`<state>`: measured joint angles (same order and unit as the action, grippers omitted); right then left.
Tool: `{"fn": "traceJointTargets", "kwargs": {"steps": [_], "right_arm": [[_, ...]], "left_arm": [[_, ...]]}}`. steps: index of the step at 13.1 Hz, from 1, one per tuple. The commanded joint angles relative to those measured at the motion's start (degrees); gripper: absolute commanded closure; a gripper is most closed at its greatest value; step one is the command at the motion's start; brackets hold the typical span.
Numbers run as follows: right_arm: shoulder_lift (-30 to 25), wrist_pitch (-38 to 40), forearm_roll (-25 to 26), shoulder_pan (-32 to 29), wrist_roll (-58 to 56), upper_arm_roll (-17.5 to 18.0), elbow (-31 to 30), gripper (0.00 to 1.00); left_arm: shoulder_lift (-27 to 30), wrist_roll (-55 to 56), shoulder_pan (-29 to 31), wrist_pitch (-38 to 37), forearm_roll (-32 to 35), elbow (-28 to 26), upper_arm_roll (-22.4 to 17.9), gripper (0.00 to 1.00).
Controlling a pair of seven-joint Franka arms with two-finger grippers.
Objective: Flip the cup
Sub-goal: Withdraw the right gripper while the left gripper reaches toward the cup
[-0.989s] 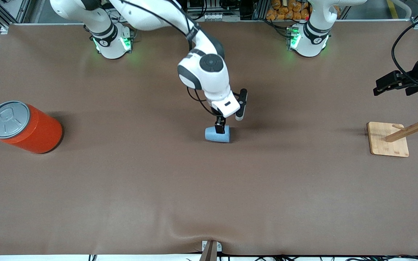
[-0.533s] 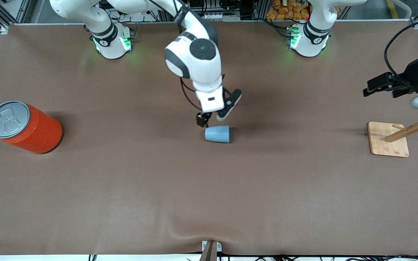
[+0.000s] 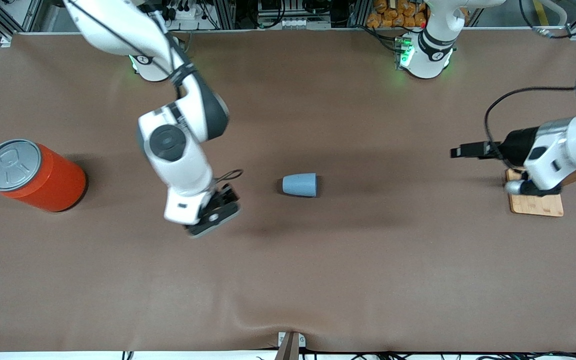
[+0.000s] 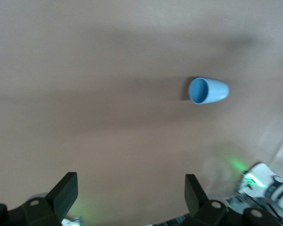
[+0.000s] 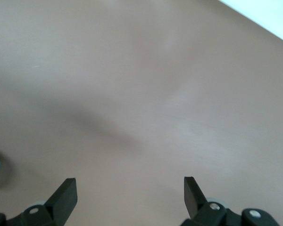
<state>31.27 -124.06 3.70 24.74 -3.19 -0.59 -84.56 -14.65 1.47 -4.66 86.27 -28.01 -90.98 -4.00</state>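
1. One cup (image 3: 299, 185) lies on its side near the middle of the front frame, alone on the brown table (image 3: 318, 280), with its wider rim toward the left arm's end. Nothing touches it. In the left wrist view the cup (image 4: 208, 90) sits in the upper right of the frame, its open mouth facing the camera.
2. The right gripper (image 3: 213, 216) hangs over bare table, left of centre in the front frame, well apart from the cup. Its jaws are spread wide and hold nothing; in the right wrist view the two fingertips (image 5: 66, 190) stand far apart at the bottom edge over plain brown surface.
3. The left gripper (image 3: 463, 150) is at the right of the front frame, pointing toward the cup from well away. Its jaws are spread too, with nothing between them; in its own wrist view a fingertip (image 4: 66, 190) shows at the bottom edge.
4. A wooden stand (image 3: 535, 205) sits at the right edge of the front frame, partly under the left arm.
5. An orange can (image 3: 43, 177) with a grey lid stands at the left edge.
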Motion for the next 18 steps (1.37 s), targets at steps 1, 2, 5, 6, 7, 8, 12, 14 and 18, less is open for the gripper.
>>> {"fn": "traceJointTargets", "kwargs": {"steps": [1, 2, 5, 6, 7, 8, 12, 14, 18], "right_arm": [[1.1, 0.1, 0.1, -5.2, 1.4, 1.2, 1.5, 0.00], [0.8, 0.5, 0.2, -6.3, 1.4, 1.2, 1.1, 0.00], [-5.7, 7.5, 0.3, -7.2, 1.3, 1.1, -2.8, 0.00], [-8.4, 8.3, 0.3, -8.4, 1.3, 1.1, -5.1, 0.00], [-10.7, 8.3, 0.8, -9.9, 1.3, 1.1, -7.4, 0.00], [-12.6, 8.4, 1.0, -12.3, 1.3, 1.0, -9.5, 0.00], [-20.8, 12.9, 0.6, -18.4, 1.3, 1.1, -13.7, 0.00], [-24.0, 17.7, 0.3, -20.3, 1.3, 1.1, -13.8, 0.00], [-30.1, 22.4, 0.3, -22.4, 1.3, 1.0, -13.9, 0.00]], "left_arm": [[-2.5, -1.0, -1.7, 1.5, -7.4, -0.3, 0.6, 0.00], [-4.4, -1.3, -2.8, 2.5, -9.4, -0.4, 1.1, 0.00], [-8.1, -5.4, -3.3, 8.4, -15.6, -1.8, 5.1, 0.00], [-8.9, -6.0, -3.3, 10.2, -16.4, -2.7, 6.6, 0.00], [-9.1, -6.8, -3.3, 12.3, -17.0, -4.3, 7.9, 0.00], [-9.1, -8.0, -3.2, 15.5, -17.4, -6.2, 9.7, 0.00], [-13.5, -15.0, -3.5, 20.2, -27.3, -8.2, 11.1, 0.00], [-16.4, -20.2, -4.7, 21.2, -31.2, -8.2, 11.1, 0.00], [-21.9, -27.5, -9.0, 27.1, -39.7, -8.3, 11.2, 0.00]]}}
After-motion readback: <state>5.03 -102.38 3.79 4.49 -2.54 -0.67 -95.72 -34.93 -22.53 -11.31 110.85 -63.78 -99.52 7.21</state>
